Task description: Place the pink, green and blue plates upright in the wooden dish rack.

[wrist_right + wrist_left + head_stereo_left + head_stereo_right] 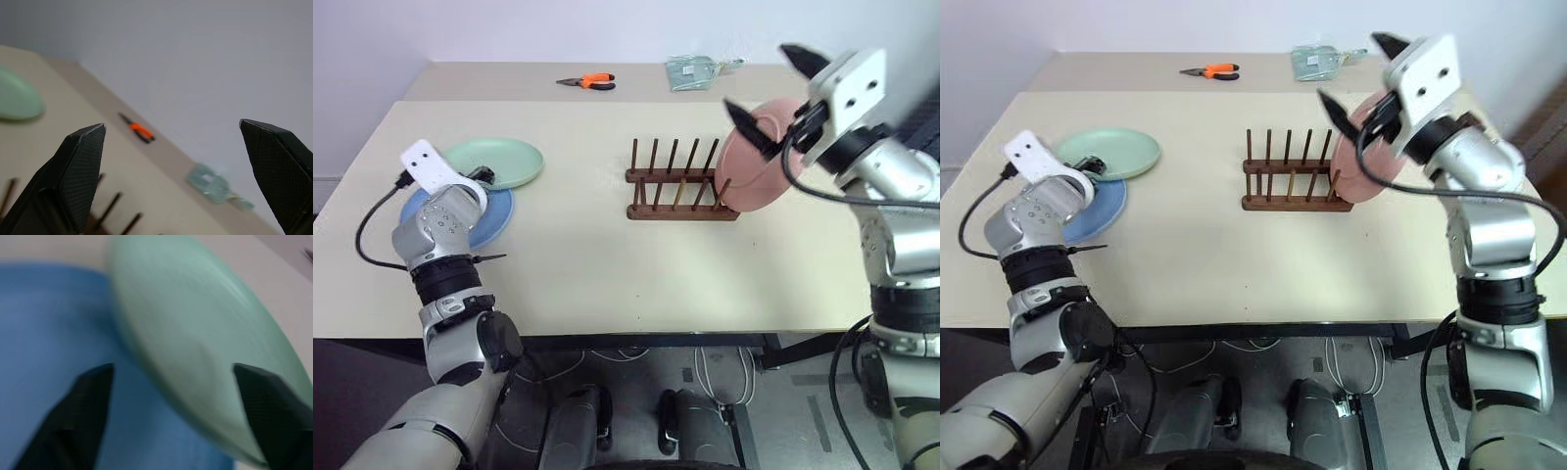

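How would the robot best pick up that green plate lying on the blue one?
Probably by its rim. The green plate lies flat and shallow, its near edge overlapping the blue plate, so that raised edge gives room underneath. The left gripper, jaws apart, already faces that edge from the robot's side.

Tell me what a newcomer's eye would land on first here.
The pink plate stands on edge at the right end of the wooden dish rack, with the open right gripper just above it. On the table's left, the left gripper reaches over the green plate overlapping the blue plate.
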Motion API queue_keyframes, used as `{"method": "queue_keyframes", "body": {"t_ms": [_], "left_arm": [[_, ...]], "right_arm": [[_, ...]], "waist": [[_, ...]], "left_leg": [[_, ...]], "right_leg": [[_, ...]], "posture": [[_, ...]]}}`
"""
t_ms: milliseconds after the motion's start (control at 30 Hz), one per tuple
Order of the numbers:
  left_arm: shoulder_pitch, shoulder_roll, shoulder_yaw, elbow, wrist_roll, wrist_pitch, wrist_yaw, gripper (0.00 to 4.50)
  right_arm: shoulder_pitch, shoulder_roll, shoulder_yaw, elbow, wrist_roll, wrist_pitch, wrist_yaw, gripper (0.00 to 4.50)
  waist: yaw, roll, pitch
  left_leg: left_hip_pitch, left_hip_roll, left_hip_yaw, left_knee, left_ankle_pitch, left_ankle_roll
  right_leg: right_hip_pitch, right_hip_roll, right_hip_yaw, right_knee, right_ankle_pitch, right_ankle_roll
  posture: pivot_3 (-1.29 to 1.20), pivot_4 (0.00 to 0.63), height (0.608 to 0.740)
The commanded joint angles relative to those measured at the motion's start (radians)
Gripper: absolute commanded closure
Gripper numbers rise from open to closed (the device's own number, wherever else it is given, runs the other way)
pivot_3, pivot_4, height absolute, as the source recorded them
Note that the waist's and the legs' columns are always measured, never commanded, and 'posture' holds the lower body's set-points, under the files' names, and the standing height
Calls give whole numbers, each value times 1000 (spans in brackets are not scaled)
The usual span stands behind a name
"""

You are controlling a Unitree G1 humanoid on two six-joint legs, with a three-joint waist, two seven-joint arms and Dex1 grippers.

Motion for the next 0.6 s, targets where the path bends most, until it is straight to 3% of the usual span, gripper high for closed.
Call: {"method": "queue_keyframes", "body": {"t_ms": [33,133,167,367,467,600], "left_arm": [[-32,23,4,17,-19,-47,2,2733],[-16,4,-29,-54,-36,-108,-37,4248],[-5,-5,-45,-98,-48,-137,-69,4469],[128,-72,-227,-524,-143,-71,-221,4469],[196,-96,-310,-723,-182,18,-214,4469],[220,-156,-330,-888,-262,126,-150,4469]], "right_arm": [[10,4,-15,-61,-11,10,2,0],[24,-3,-7,-83,2,50,30,0],[28,-5,0,-93,1,59,40,0],[29,30,181,-176,-112,37,95,0],[5,93,300,-163,-208,-8,93,0],[-45,170,405,-75,-335,-84,80,0]], "waist": [[0,0,0],[1,0,0],[1,0,0],[2,-1,0],[0,0,0],[-4,0,0]], "left_leg": [[0,0,0,0,0,0],[0,0,0,0,0,0],[0,0,0,0,0,0],[0,0,0,0,0,-1],[0,0,0,0,0,-1],[1,0,-1,0,1,-2]], "right_leg": [[0,0,0,0,0,0],[0,0,0,0,0,0],[0,0,0,0,0,0],[0,0,0,0,0,0],[0,0,1,0,0,0],[0,0,1,0,0,0]], "posture": [[0,150,740],[0,150,740],[0,150,740],[0,150,740],[0,150,740],[0,150,740]]}}
